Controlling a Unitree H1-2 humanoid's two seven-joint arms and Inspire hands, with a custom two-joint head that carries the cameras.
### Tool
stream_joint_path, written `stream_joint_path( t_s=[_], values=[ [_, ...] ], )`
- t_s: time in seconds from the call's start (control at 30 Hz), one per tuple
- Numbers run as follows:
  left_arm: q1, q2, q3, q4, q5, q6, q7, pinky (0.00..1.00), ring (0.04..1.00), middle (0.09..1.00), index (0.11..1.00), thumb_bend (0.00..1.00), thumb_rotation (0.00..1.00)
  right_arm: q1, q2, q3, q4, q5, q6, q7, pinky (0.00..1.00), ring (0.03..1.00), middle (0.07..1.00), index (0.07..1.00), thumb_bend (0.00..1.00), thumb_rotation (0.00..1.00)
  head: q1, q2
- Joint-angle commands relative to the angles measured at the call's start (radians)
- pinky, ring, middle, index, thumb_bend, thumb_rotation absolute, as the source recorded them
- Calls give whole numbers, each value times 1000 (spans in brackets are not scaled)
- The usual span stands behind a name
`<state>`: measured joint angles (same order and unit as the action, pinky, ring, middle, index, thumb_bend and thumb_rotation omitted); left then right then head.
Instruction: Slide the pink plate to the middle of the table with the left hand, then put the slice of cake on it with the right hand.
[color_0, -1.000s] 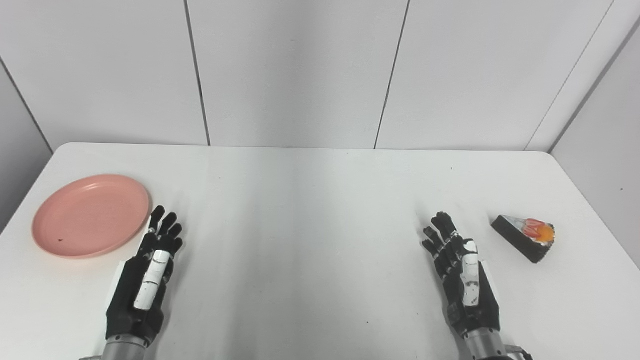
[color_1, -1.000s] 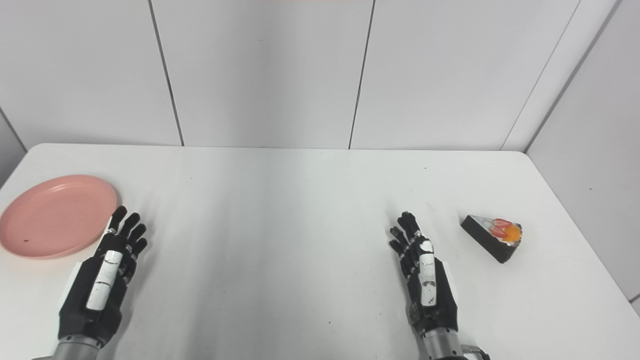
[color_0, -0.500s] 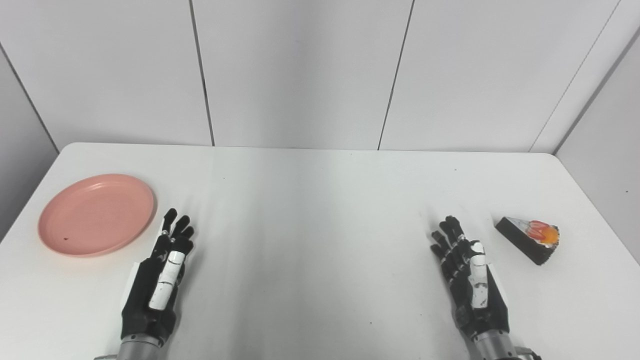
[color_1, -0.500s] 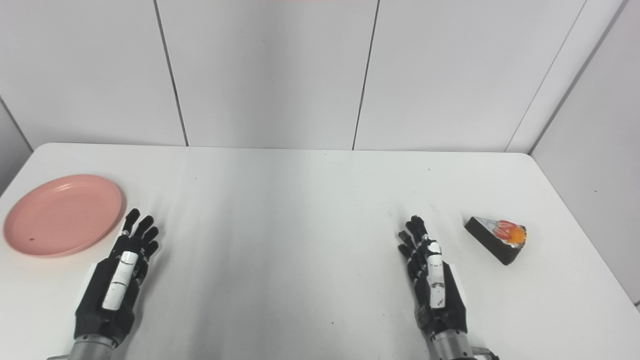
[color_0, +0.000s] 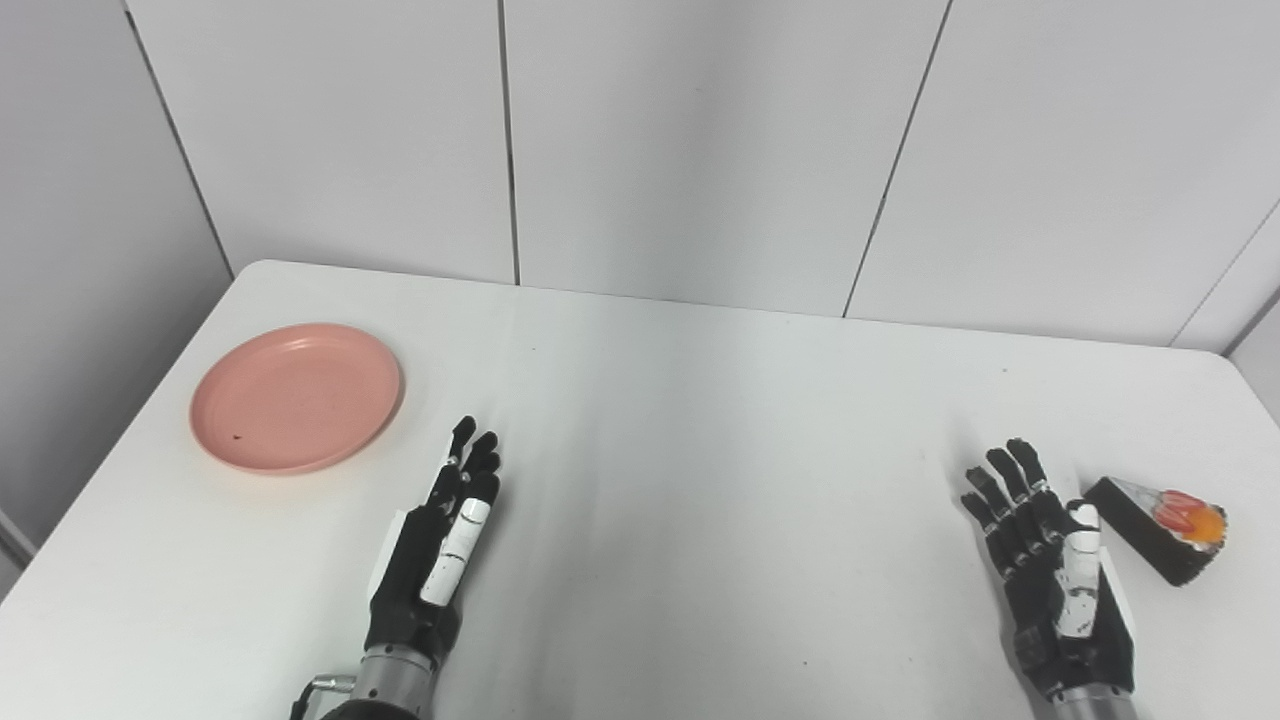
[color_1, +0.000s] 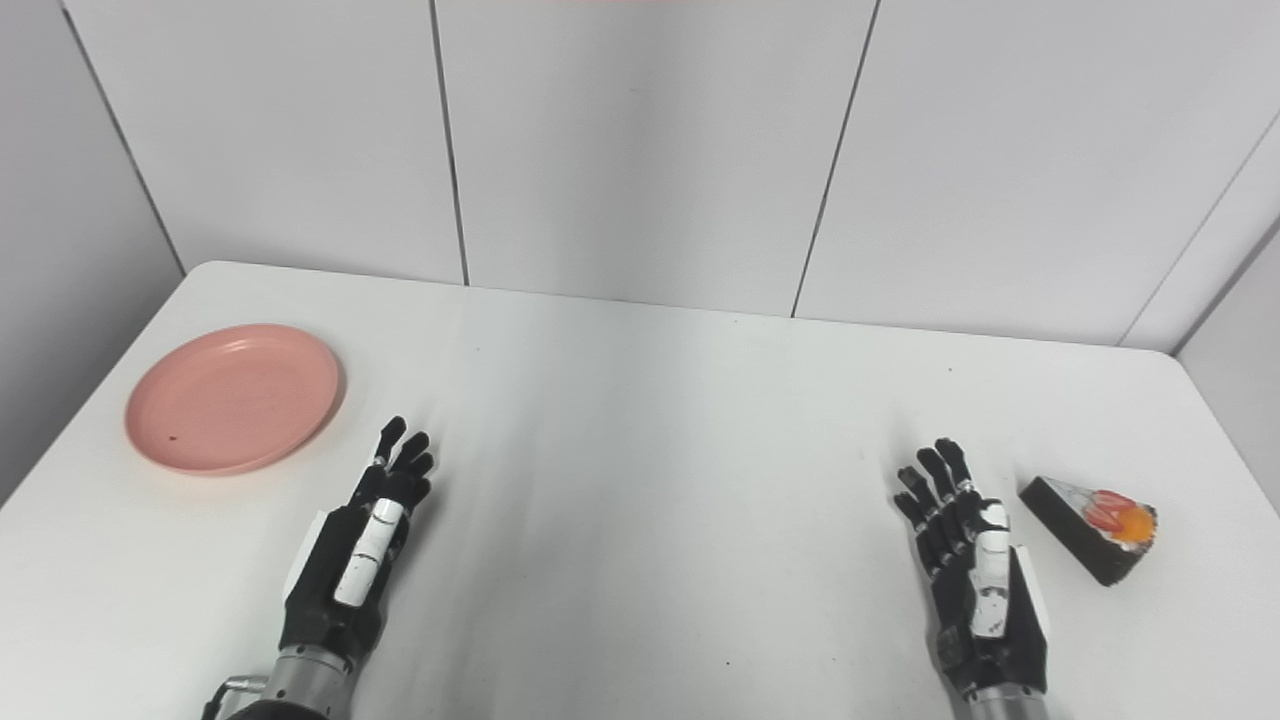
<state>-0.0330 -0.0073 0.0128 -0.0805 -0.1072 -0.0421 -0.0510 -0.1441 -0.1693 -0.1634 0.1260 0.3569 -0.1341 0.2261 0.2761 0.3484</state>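
Note:
A round pink plate lies on the white table at the far left, empty. A dark wedge of cake with red and orange topping lies near the right edge. My left hand rests low over the table, open and empty, to the right of and nearer than the plate, apart from it. My right hand is open and empty, just left of the cake, a small gap between them. In the right eye view the plate, the cake and both hands show the same layout.
White wall panels stand behind the table's far edge. The table's left edge runs close by the plate and its right edge close by the cake. Nothing else stands on the table.
The whole picture has shifted right, so the camera has turned left. Both hands stay open, the left now farther from the plate and the right a little closer to the cake.

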Motion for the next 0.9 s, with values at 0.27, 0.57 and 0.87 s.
stream_joint_path(
  t_s=[0.27,0.57,0.87],
  values=[
    [-16,3,-9,18,8,-51,-9,1000,990,989,1000,684,797,25,9,-6,51,9,-45,23,883,895,922,921,863,955,-8,-10],
    [-17,8,2,50,-6,-90,-15,980,975,976,1000,680,801,24,23,3,57,-2,-43,17,876,880,911,910,877,931,-19,-36],
    [-23,20,4,82,-13,-117,-25,974,967,976,1000,721,800,17,38,0,73,-14,-53,7,840,858,889,876,891,918,-42,-52]
  ],
)
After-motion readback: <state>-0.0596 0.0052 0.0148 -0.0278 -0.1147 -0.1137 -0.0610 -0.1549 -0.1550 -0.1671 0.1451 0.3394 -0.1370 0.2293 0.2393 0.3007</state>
